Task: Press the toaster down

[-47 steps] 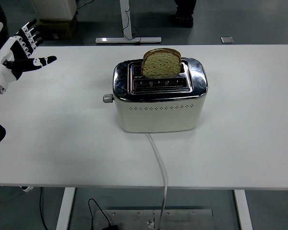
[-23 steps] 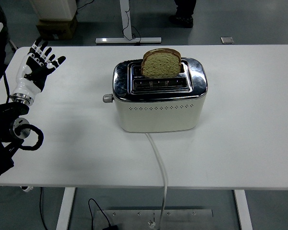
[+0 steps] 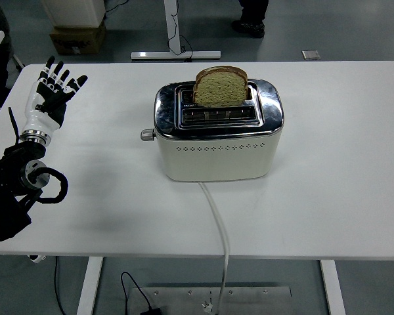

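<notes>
Since half a second ago the left hand (image 3: pixel 50 94) has shifted only slightly, edging a little nearer and to the left over the worktop's (image 3: pixel 341 131) far-left part, and the black forearm behind it has come a touch further in from the left edge. The hand's fingers are spread apart and point away toward the far side, holding nothing. A second ago that hand was further out at the left edge, with the palm turned sideways. It is well apart from the toaster (image 3: pixel 217 131). The right arm does not show.

The toaster has not moved in any of the frames. It stands near the middle of the worktop, cream-bodied with a shiny chrome top. A slice of bread (image 3: pixel 220 86) stands upright in its far slot, most of it above the rim. The lever knob (image 3: pixel 146 134) sticks out of the toaster's left end. A white power cord (image 3: pixel 217 216) runs from the toaster's near side over the worktop's near edge and down to the floor.

The worktop is white and plain. Beyond it lies a grey floor with another table's white leg and foot (image 3: pixel 175 54), a cardboard box (image 3: pixel 75 36) at far left, and a person's dark shoe (image 3: pixel 248 26) at the top.
</notes>
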Tool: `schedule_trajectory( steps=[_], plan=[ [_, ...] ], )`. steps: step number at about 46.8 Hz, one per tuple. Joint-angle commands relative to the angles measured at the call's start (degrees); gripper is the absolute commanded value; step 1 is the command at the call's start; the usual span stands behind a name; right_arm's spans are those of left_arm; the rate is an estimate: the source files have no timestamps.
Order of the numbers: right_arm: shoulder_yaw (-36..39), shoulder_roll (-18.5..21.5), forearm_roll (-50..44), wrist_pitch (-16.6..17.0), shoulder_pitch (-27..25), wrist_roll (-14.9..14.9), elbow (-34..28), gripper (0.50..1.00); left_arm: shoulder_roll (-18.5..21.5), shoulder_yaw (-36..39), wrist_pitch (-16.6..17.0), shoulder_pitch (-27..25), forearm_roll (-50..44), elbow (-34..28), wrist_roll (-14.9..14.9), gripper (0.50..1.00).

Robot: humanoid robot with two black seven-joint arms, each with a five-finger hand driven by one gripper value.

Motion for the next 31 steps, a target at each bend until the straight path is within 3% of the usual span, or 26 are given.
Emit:
schedule_trajectory(
  steps=[1,9,15,31],
  plan=[
    [0.02,0.00,0.04,0.01,0.01,0.01,0.00,0.998,0.02,-0.45,-0.09,-0.21,-0.10,0.10,0.13,1.000],
    [0.02,0.00,-0.04,0.01,0.18,0.01,0.09,0.998,-0.33,-2.91,-0.44,-1.00,-2.73,0.80,0.39,1.000],
    [0.02,0.00,0.04,0.36,0.71,0.01,0.09,0.998,-1.47,-3.62,-1.41,-1.27,-5.46,1.24,3.55,1.000],
    [0.10,0.00,0.04,0.36,0.45,0.01,0.09,0.998,-1.92,-3.53,-2.38,-1.27,-5.11,1.51,3.64,1.000]
  ],
)
